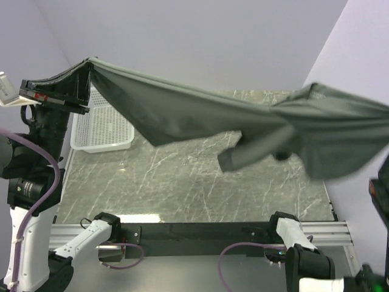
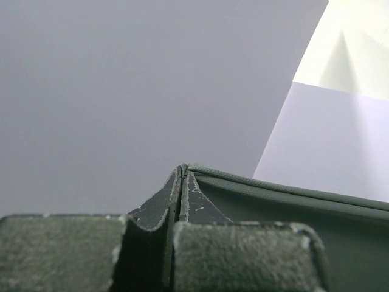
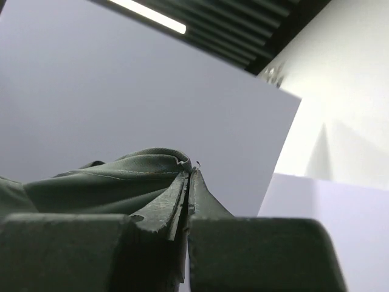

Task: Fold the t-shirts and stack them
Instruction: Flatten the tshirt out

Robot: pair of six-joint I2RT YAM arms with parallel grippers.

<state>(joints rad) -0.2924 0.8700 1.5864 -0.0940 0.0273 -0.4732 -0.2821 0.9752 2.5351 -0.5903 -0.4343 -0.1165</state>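
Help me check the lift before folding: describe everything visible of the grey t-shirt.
The t-shirt is dark charcoal-grey, plain, soft fabric with a stitched hem. It hangs stretched in the air above the marble-look table, sagging in loose folds, bunched toward the right. The left gripper pinches one edge, the right gripper another.

The bench [image 1: 182, 188] had a grey marble-patterned top veined with white. A white plastic mesh basket [image 1: 106, 131] sat on it at the far left corner.
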